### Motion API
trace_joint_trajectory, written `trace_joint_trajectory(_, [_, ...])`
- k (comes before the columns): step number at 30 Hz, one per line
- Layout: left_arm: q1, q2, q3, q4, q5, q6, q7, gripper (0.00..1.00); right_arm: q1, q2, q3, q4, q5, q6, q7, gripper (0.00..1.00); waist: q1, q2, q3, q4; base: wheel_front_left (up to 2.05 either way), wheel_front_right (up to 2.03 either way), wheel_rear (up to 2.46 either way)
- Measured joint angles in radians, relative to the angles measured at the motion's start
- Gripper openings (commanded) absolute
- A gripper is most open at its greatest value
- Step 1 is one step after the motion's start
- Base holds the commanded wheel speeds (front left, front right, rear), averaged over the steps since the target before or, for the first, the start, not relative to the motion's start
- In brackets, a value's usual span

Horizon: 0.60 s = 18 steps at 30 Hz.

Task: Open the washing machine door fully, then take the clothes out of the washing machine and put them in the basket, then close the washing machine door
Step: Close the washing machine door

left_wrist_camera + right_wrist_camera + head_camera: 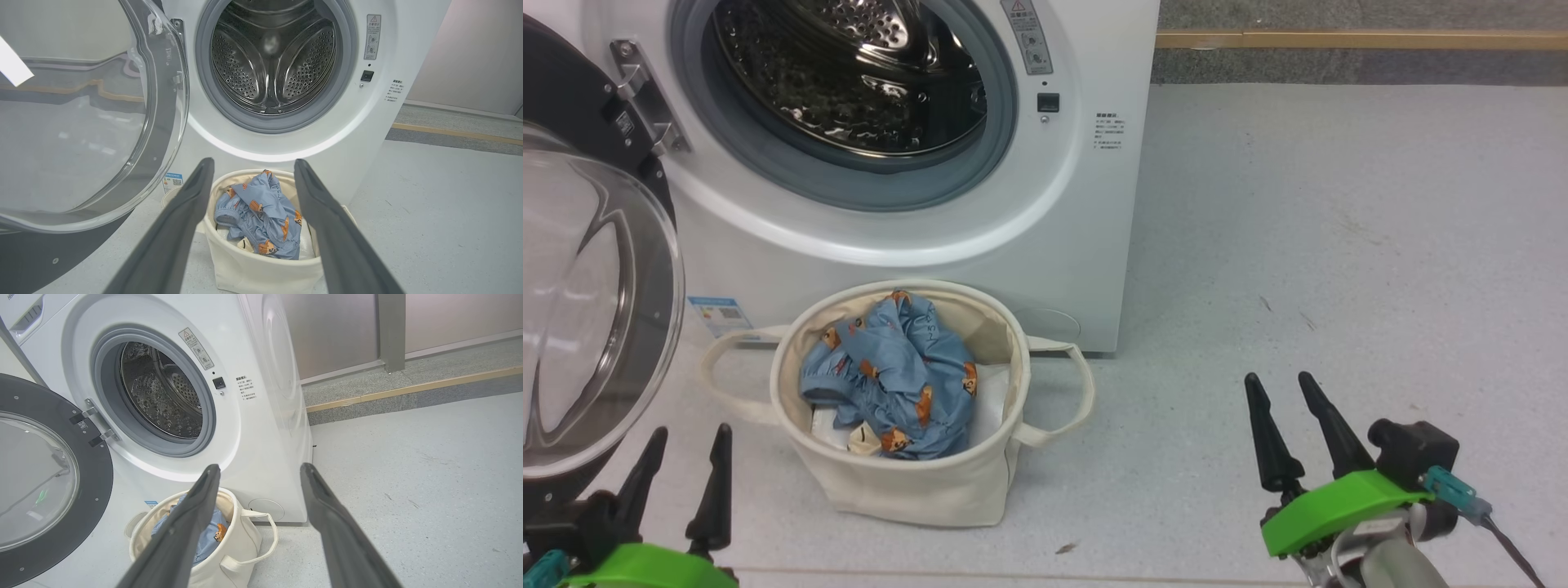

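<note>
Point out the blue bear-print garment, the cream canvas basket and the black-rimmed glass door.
Light blue bear-print garment (898, 367), head view, middle of fabric.
Round cream canvas basket (915, 490), head view, front wall.
Black-rimmed round glass door (96, 486), right wrist view, black rim.

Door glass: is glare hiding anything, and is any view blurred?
Head view: pale reflections streak the washing machine door glass, nothing hidden; left wrist view: glass mirrors the floor, left claw looks soft; right wrist view: sharp, washing machine edges bow.
</note>
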Motion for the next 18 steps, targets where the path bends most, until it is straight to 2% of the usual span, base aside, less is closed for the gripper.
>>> trace_joint_trajectory(13, [0.000,-0.029,0.055,0.008,-0.011,0.002,0.000,1.00,0.000,0.000,-0.001,0.000,0.000,0.000,0.000,1.00,0.0000,0.0000,0.002,0.040,-0.01,0.01,0.00])
trace_joint_trajectory(18, [0.000,-0.040,0.081,0.010,0.004,0.028,0.000,1.00,0.000,0.000,-0.003,0.001,0.001,0.000,0.000,1.00,0.0000,0.0000,0.001,0.098,0.00,0.00,0.00])
